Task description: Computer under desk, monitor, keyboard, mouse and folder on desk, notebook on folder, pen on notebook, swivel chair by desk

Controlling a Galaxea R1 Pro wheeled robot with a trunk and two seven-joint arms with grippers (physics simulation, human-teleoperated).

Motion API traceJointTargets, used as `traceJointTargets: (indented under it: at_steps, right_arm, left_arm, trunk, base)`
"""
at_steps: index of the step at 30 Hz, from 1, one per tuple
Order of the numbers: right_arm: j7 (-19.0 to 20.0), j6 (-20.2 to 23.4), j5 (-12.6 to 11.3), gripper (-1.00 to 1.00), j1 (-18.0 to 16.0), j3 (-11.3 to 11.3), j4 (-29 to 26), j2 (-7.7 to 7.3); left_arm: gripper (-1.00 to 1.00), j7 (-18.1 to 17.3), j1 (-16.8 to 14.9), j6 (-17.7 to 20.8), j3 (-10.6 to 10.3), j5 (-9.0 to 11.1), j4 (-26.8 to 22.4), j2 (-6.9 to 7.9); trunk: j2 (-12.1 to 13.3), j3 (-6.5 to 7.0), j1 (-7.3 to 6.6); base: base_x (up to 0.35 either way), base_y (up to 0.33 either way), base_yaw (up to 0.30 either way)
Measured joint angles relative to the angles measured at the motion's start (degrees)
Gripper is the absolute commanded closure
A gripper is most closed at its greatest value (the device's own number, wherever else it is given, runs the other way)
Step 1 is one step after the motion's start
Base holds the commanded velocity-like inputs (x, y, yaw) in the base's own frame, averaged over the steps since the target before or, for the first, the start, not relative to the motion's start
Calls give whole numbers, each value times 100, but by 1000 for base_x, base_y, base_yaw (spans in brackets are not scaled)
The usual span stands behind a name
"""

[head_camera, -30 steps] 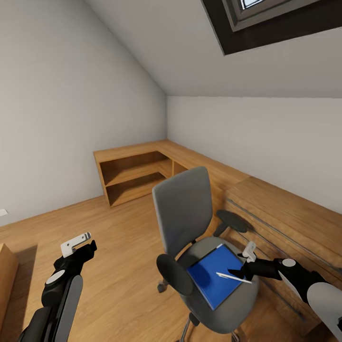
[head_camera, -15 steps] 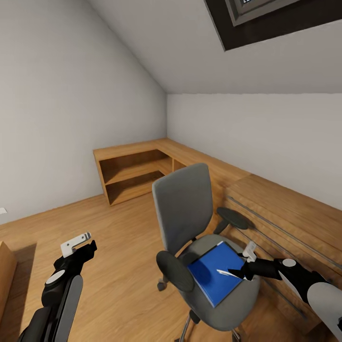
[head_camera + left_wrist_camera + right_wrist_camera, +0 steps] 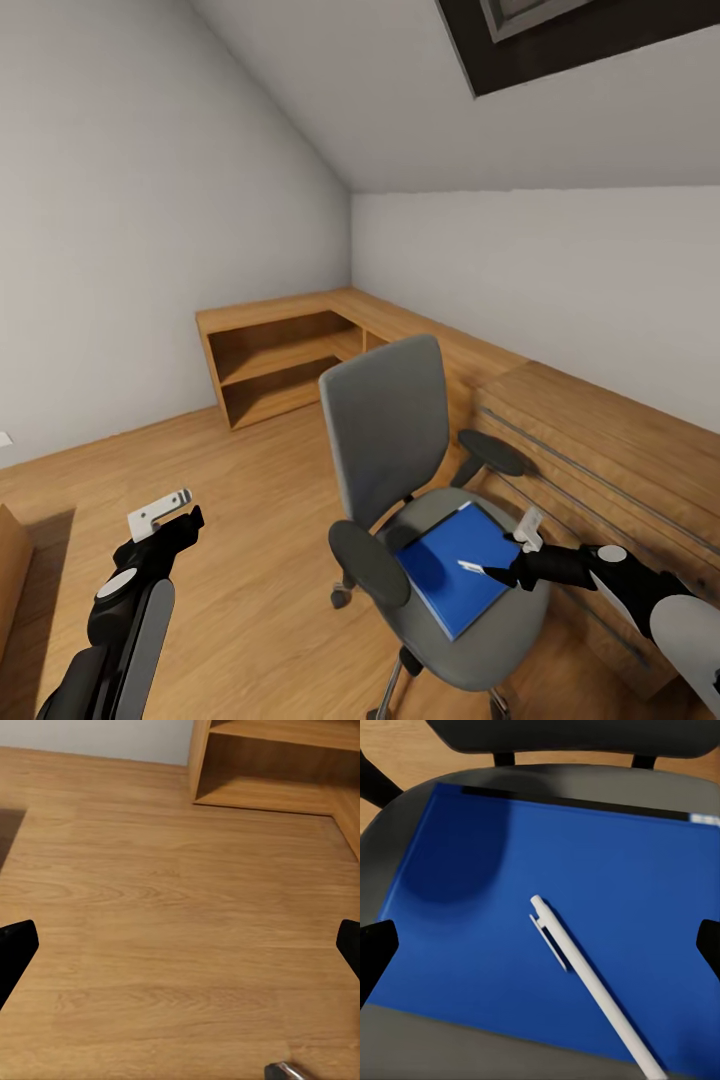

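It was an attic room at home: sloped ceiling [image 3: 330, 80], skylight [image 3: 560, 30], wood floor [image 3: 250, 500], corner shelving [image 3: 275, 365], swivel chair [image 3: 390, 440].

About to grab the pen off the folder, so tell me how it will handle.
The pen looks thin and round, so it will probably roll on the smooth folder if nudged. It lies flat, leaving little to pinch. It likely weighs almost nothing, so the right end effector could flick it away.

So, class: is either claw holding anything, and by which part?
Nothing: left claw open over floor, right claw open above the pen lying on the folder.
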Motion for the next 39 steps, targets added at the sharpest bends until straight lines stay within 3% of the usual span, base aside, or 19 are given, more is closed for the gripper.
traceJointTargets:
  at_steps: [33, 39]
  right_arm:
    - [0, -17, 5, -100, 0, 9, 0, -1]
    - [0, -18, 5, -100, 0, 8, 0, -1]
  left_arm:
    - [-100, 0, 0, -6, -4, -12, 52, 0]
    - [-100, 0, -1, -1, -2, -13, 54, 0]
  trunk:
    - [-1324, -593, 725]
    - [-1325, -593, 726]
  base:
    - [0, 0, 0]
    - [0, 0, 0]
